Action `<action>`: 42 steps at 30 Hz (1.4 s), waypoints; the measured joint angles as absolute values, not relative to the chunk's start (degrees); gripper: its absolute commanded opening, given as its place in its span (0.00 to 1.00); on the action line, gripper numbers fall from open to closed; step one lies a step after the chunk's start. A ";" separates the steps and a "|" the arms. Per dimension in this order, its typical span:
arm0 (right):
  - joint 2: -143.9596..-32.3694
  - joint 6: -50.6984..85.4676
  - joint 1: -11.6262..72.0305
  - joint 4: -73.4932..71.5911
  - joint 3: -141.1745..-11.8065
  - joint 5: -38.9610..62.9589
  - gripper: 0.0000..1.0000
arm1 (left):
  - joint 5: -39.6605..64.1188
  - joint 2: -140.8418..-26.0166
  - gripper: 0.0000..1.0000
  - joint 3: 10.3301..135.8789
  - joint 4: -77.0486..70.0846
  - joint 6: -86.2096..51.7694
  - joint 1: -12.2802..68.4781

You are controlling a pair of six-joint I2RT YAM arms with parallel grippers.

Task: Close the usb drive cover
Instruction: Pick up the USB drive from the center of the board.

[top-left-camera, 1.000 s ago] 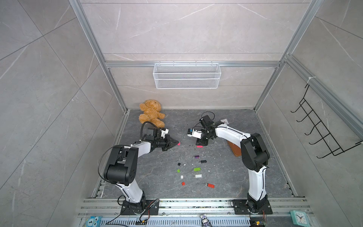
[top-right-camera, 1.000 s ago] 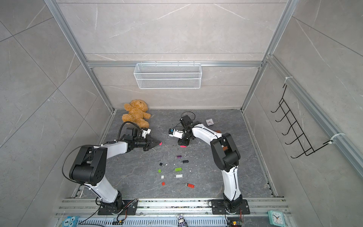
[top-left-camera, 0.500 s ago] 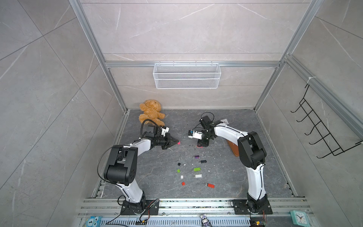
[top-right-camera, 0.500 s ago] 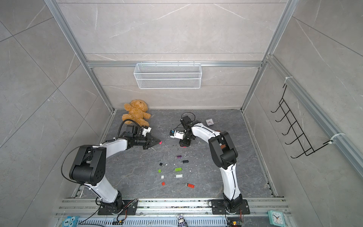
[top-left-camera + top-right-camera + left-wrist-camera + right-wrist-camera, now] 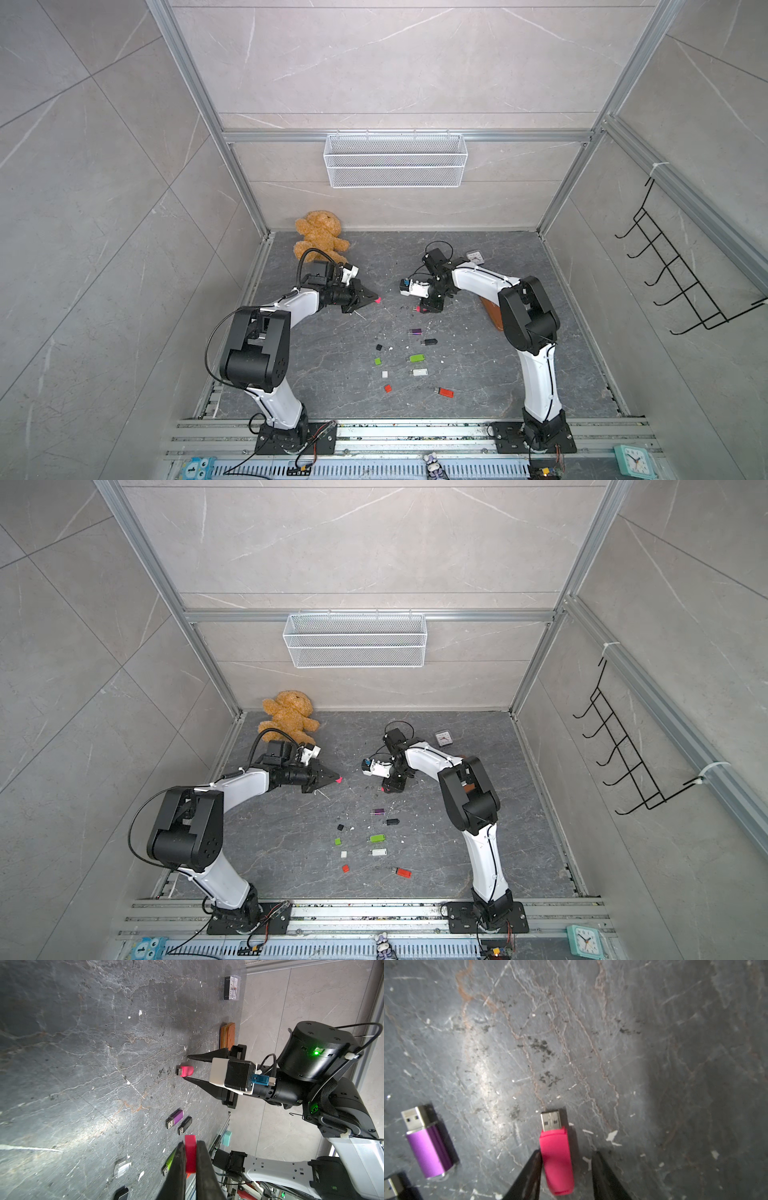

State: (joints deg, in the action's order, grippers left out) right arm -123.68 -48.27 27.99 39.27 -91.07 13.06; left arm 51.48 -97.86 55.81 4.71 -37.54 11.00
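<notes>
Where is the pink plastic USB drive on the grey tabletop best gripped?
Grip the pink plastic USB drive by its body's long sides, near the rounded rear end, coming from above. It lies flat, and the bare metal plug should stay clear for the pink cap in the left gripper.

Dark grey stone counter point(image 5: 571, 1022), rust-brown and white veins, black specks, white flecks. Hot-pink usb drive point(image 5: 556, 1159), silver plug. Its cover point(image 5: 190, 1153) reads redder pink in left wrist view, maybe just lighting. Black left claw point(image 5: 190, 1142), black right claw point(image 5: 566, 1154). Metallic violet purple drive point(image 5: 428, 1151), silver plug, black collar. In a top view: lime green drive point(image 5: 416, 357), white drive point(image 5: 419, 372), red drive point(image 5: 445, 392), black drive point(image 5: 428, 342), all plain. Golden-brown teddy bear point(image 5: 318, 237). White mesh wire basket point(image 5: 395, 160). Pale grey tile walls point(image 5: 395, 62), thin white veins.
</notes>
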 measured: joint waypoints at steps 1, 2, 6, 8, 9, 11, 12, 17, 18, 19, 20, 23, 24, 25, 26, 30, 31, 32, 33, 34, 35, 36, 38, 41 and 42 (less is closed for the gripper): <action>-123.68 -48.27 28.01 39.27 -91.07 12.99 0.34 | 51.42 -97.86 0.01 55.81 4.75 -37.47 11.00; -123.68 -48.29 27.99 39.35 -91.07 12.97 0.32 | 51.33 -97.86 0.01 55.81 4.82 -37.34 11.00; -123.68 -47.44 28.05 40.07 -91.20 12.80 0.25 | 51.11 -97.86 0.01 55.81 5.32 -37.01 11.00; -123.68 -47.11 28.05 40.34 -91.24 12.64 0.24 | 51.07 -97.84 0.01 55.81 5.91 -36.53 11.00; -123.68 -46.96 28.12 40.42 -91.26 12.60 0.23 | 51.07 -97.84 0.01 55.81 6.20 -36.32 11.00; -123.68 -46.41 28.12 40.53 -91.29 12.62 0.21 | 51.05 -97.82 0.01 55.81 6.74 -35.90 11.00; -123.68 -46.02 28.12 40.56 -91.29 12.62 0.22 | 51.05 -97.80 0.00 55.81 7.01 -35.79 10.98; -123.68 -42.96 28.32 40.69 -91.29 12.64 0.31 | 51.00 -97.56 0.00 55.81 7.73 -35.55 10.98; -123.68 -42.39 28.42 40.75 -91.29 12.58 0.31 | 50.98 -97.45 0.00 55.81 7.73 -35.55 10.98; -123.68 -41.98 28.56 40.88 -91.31 12.36 0.31 | 50.98 -97.30 0.01 55.81 7.73 -35.55 10.98; -123.68 -41.56 28.67 40.95 -91.39 12.16 0.31 | 50.98 -97.19 0.00 55.81 7.70 -35.55 10.98; -123.90 -40.84 28.86 41.34 -91.83 11.62 0.26 | 50.92 -96.88 0.00 55.81 7.68 -35.55 10.98; -124.01 -40.60 28.88 41.41 -92.01 11.38 0.24 | 50.87 -96.77 0.00 55.81 7.68 -35.55 10.98; -124.03 -40.36 28.91 41.41 -92.07 11.20 0.20 | 50.85 -96.62 0.00 55.79 7.64 -35.55 10.98; -124.03 -40.05 28.93 41.45 -92.12 11.11 0.19 | 50.83 -96.42 0.00 55.75 7.60 -35.55 10.98; -123.92 -39.31 29.30 41.41 -92.09 10.63 0.17 | 50.81 -95.59 0.00 55.48 7.18 -35.59 10.98; -123.74 -38.92 29.39 41.25 -91.85 10.72 0.17 | 50.85 -95.44 0.00 55.40 7.09 -35.62 10.98; -123.26 -38.41 29.50 40.80 -91.20 10.92 0.16 | 50.87 -95.24 0.00 55.22 6.87 -35.62 10.98; -122.74 -37.87 29.61 40.36 -90.37 11.31 0.16 | 50.96 -95.15 0.00 55.07 6.74 -35.66 10.98; -121.84 -36.99 29.76 39.86 -89.01 11.77 0.16 | 51.00 -95.04 0.00 54.92 6.42 -35.79 10.98; -121.01 -36.27 29.93 39.55 -87.77 12.19 0.16 | 51.09 -95.00 0.00 54.72 6.07 -35.83 10.98; -119.87 -35.40 30.15 39.07 -86.21 12.64 0.16 | 51.13 -94.96 0.00 54.54 5.87 -35.92 10.98; -117.27 -33.58 30.89 37.78 -83.22 13.30 0.16 | 51.22 -94.94 0.00 54.35 5.43 -36.12 11.00; -111.72 -30.85 33.15 33.98 -78.76 13.67 0.16 | 51.53 -94.89 0.00 54.13 4.54 -36.51 11.00; -109.80 -29.95 34.20 32.40 -77.43 13.76 0.16 | 51.57 -94.85 0.00 54.06 4.32 -36.62 11.00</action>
